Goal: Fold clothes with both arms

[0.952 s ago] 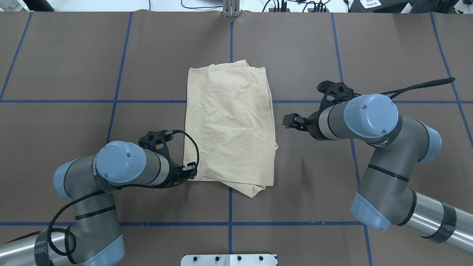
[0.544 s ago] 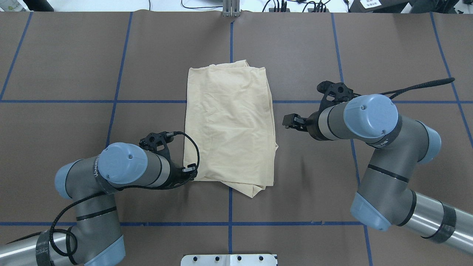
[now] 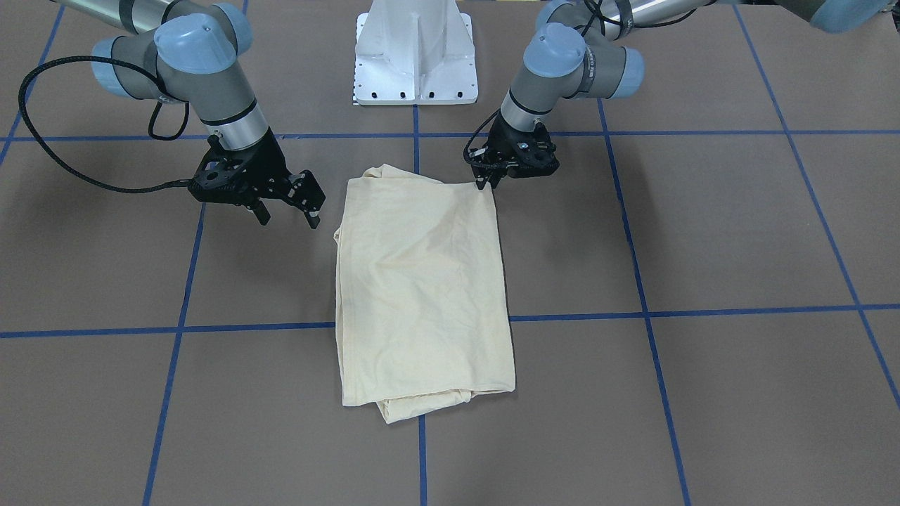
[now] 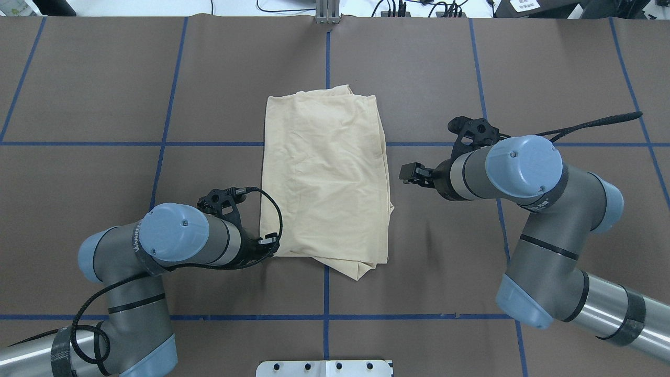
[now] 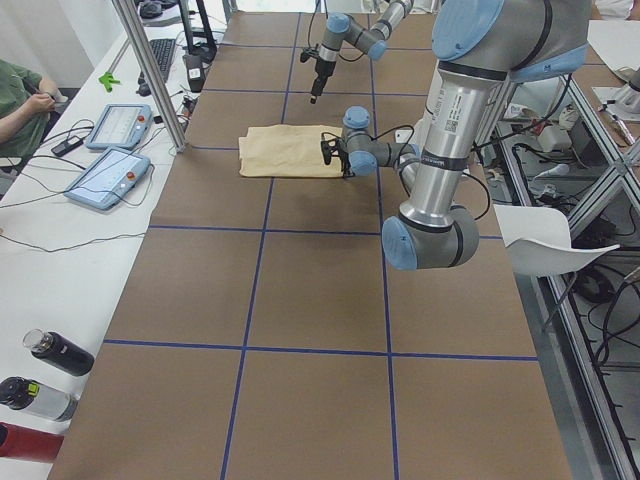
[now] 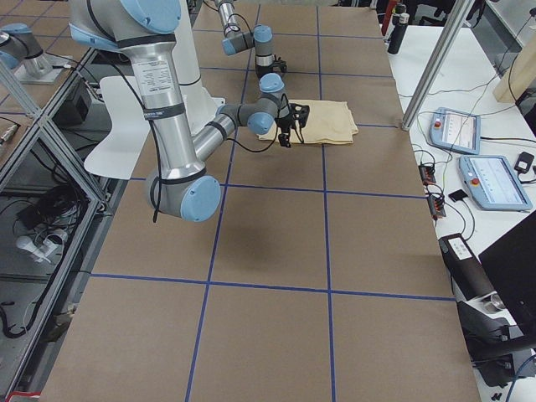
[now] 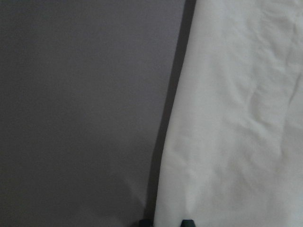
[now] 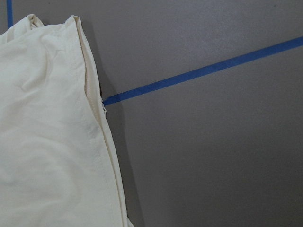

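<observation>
Hardly anything has moved in the last half second: the left arm (image 4: pixel 178 241), which had dipped a little just before that, sits where it was, the right arm (image 4: pixel 523 167) has shifted by a hair, and the shirt lies unchanged. That pale cream-yellow long-sleeved T-shirt of thin fabric (image 4: pixel 324 178) is folded into a soft, lightly creased oblong at the middle of the matte brown table (image 4: pixel 104 78), across the blue tape grid lines (image 4: pixel 209 143), with an under-layer poking out as a small tongue at its edge nearest the robot. The left black two-fingered end effector (image 3: pixel 485 179) points down at the shirt's corner nearest the robot on the left side. Its fingertips (image 7: pixel 187 222) stand only a narrow gap apart in the wrist view, with the shirt's edge running between them. They do not yet pinch the cloth. The right black two-fingered end effector (image 3: pixel 287 214) is spread wide and carries nothing, hanging above bare table just beside the shirt's right long edge without touching it. Both arms are silver-grey tubes with smooth light-blue joint caps and trailing black cables.
</observation>
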Tool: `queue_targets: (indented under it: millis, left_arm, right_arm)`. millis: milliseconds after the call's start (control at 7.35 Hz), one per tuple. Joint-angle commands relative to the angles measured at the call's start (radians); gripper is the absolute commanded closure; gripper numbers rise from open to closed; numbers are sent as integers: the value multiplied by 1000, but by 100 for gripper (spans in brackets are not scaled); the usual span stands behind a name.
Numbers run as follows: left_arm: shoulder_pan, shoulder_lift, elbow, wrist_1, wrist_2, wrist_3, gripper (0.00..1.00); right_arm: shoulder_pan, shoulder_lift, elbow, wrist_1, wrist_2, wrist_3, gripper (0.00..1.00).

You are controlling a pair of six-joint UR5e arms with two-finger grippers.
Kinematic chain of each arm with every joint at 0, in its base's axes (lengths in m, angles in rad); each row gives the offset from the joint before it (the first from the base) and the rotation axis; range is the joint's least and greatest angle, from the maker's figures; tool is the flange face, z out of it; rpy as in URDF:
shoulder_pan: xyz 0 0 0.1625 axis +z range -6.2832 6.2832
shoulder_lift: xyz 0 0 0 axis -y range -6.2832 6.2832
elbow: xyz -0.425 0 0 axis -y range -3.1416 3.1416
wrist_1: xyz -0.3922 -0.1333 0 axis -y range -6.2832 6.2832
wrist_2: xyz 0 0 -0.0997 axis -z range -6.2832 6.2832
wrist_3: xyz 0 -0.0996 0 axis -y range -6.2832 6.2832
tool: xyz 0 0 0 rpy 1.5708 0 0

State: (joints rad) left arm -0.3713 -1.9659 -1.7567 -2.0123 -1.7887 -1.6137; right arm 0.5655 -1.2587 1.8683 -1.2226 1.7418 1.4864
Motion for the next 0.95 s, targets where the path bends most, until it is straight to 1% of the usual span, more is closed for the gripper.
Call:
queue_targets:
  millis: [0, 136, 272, 408, 544, 680, 816]
  left_arm:
    - [0, -2, -1, -2, 0, -2, 91]
    - [0, -2, -1, -3, 0, 0, 100]
    - [0, -7, -3, -2, -1, 0, 100]
    - [0, -8, -3, -2, -3, 0, 100]
    - [0, -8, -3, -2, -3, 0, 100]
    - [0, -8, -3, -3, -3, 0, 100]
    - [0, -10, -3, -3, -5, 0, 100]
  right_arm:
    - [-4, -1, 0, -2, -2, 0, 0]
    - [-15, -1, 0, 0, -8, 2, 0]
    - [-28, 1, -1, -2, -18, 3, 0]
    - [-44, 13, -1, -18, -24, 65, 0]
    - [-77, 57, -1, -111, -42, 159, 0]
    - [-111, 132, -5, -247, -88, 223, 2]
    - [-133, 178, -3, -317, -99, 307, 4]
